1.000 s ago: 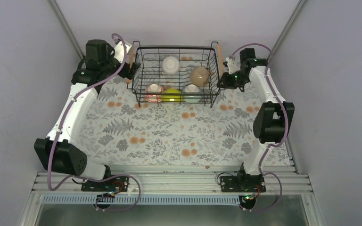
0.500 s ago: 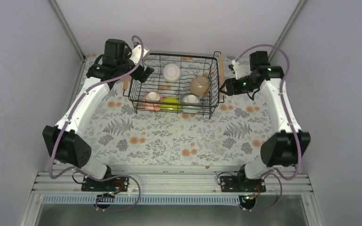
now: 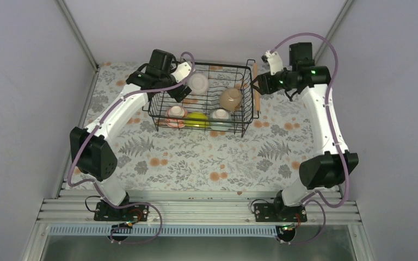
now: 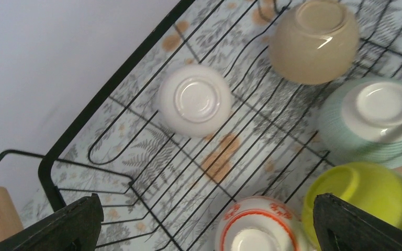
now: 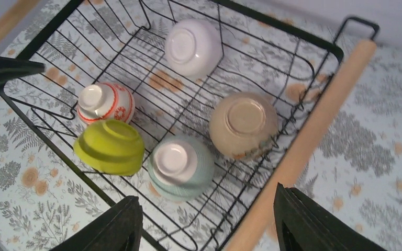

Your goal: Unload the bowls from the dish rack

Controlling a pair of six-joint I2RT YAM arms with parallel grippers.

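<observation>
Over the floral tabletop (image 3: 196, 157), your right arm has lifted off its wooden handle (image 5: 314, 120) and both arms now hang above the dish rack (image 3: 198, 131), left jaws fully spread, right jaws just released, both empty. All five bowls (image 4: 194, 99) still sit upturned inside, so you can start picking.

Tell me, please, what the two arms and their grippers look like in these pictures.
Both the left arm and the right arm have white link shells joined by bulky black joint housings. A mauve cable loops loosely along each. Small green lights glow near the right wrist. The left gripper and right gripper have plain, matte black, wedge-shaped fingers.
</observation>
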